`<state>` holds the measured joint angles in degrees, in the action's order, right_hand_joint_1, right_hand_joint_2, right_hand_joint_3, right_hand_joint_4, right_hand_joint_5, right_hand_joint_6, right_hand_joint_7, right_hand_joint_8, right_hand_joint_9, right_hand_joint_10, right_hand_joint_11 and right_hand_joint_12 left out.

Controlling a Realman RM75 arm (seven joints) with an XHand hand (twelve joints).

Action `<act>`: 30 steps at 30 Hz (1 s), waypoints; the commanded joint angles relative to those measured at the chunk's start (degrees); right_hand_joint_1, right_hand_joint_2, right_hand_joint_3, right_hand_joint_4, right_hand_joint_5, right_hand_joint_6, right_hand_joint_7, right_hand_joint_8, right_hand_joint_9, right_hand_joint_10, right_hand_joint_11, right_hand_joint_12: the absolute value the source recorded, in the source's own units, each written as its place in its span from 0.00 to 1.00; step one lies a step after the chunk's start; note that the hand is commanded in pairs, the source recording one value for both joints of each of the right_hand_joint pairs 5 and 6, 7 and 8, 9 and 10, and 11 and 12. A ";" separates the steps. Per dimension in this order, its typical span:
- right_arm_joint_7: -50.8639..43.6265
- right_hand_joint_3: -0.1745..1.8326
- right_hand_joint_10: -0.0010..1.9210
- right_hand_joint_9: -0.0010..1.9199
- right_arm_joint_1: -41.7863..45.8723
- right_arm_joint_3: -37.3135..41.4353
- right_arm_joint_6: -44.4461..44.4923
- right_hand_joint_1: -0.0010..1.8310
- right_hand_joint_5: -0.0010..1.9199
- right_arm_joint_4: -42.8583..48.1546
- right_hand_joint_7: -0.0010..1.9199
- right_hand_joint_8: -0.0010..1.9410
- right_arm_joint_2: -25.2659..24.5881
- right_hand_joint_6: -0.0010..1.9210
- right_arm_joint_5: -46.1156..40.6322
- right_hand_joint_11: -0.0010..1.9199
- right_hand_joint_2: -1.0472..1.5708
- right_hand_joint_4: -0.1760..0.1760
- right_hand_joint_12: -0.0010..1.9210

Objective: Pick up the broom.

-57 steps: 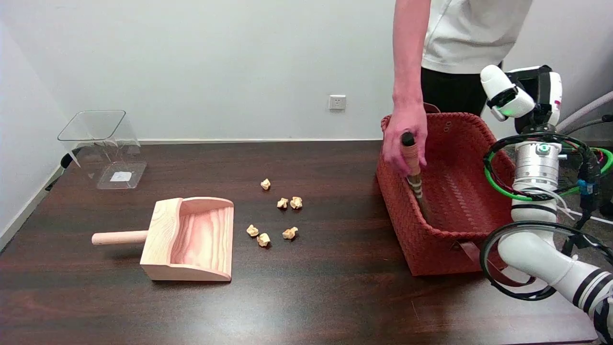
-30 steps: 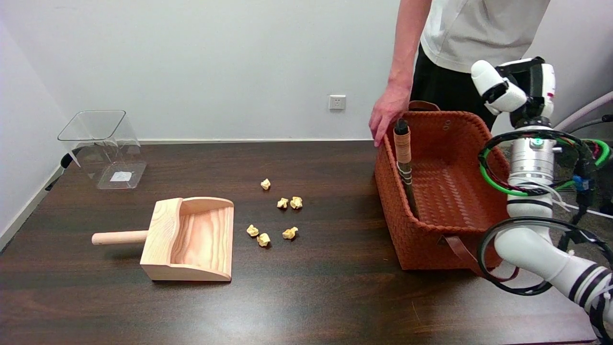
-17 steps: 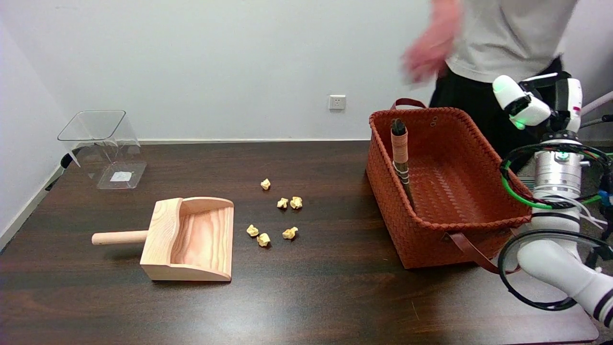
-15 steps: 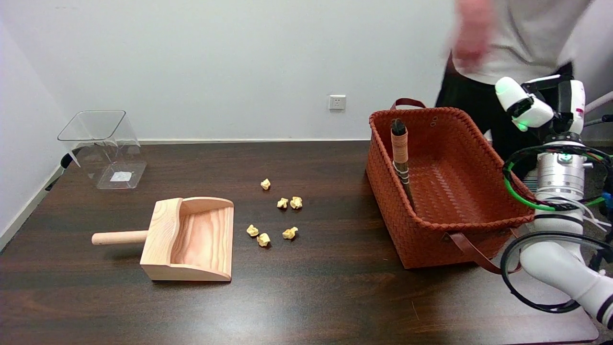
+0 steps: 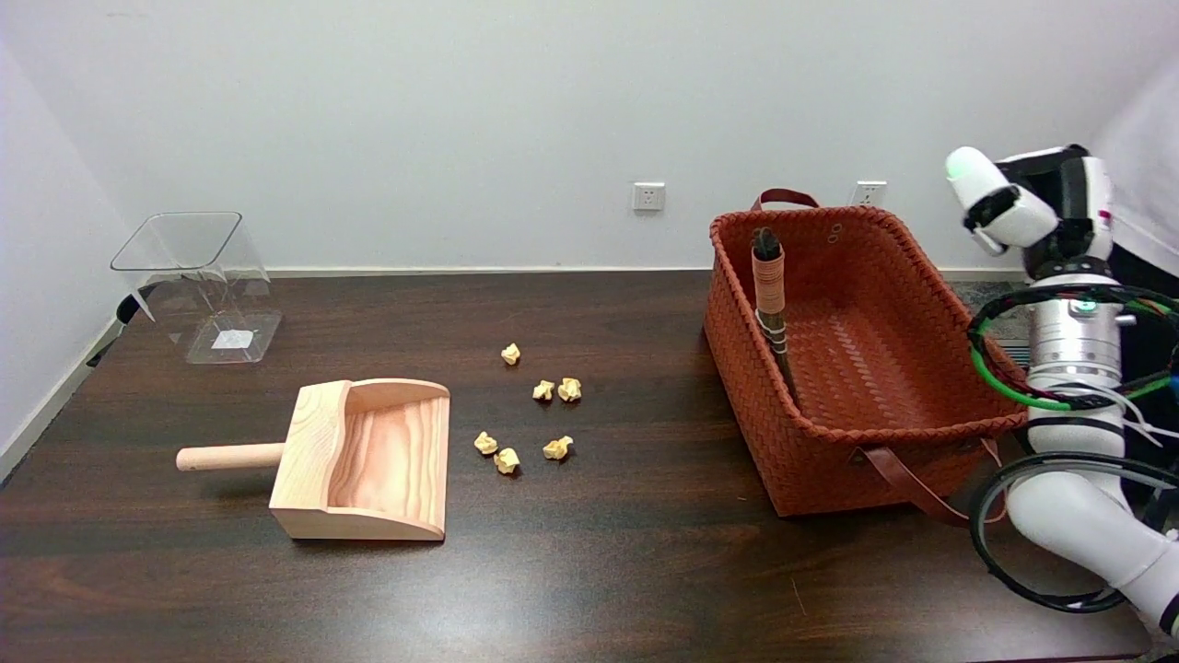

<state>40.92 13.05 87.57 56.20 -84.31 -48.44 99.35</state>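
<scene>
While leaning on basket [image 5: 912, 433] wall, broom [image 5: 769, 285] shows tan-wrapped, black-tipped handle.

Your right arm [image 5: 1068, 368] comes in from the lower right and rises at the picture's right edge. A white link with black bands slants up from the bottom corner to a rounded elbow. Above it, a white collar and a silver cylinder with a green light stand nearly upright, ringed by black and green cables. At the top, the black-and-white hand has a white part pointing up and left. Your right hand is in view.
</scene>
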 commanded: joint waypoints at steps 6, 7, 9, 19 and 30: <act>-5.73 0.61 1.00 1.00 -1.62 -9.01 -12.68 0.46 1.00 -16.18 1.00 0.99 0.91 1.00 -9.97 1.00 0.50 0.50 1.00; -7.90 0.62 1.00 1.00 -1.52 -9.03 -13.66 0.46 1.00 -17.10 1.00 0.99 0.87 1.00 -11.93 1.00 0.50 0.50 1.00; -16.23 0.62 1.00 1.00 -0.84 -9.09 -15.10 0.47 1.00 -19.67 1.00 0.99 0.59 1.00 -16.96 1.00 0.51 0.50 1.00; -31.20 0.64 0.56 0.56 0.56 -9.49 -15.30 0.49 0.56 -23.02 0.85 0.84 -0.01 0.56 -28.44 0.56 0.52 0.50 0.56; -34.52 0.75 0.22 0.22 3.57 -8.29 -14.72 0.55 0.22 -23.50 0.28 0.28 -1.83 0.22 -28.92 0.22 0.34 0.50 0.22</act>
<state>17.67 13.45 79.11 43.79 -103.13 -48.48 78.96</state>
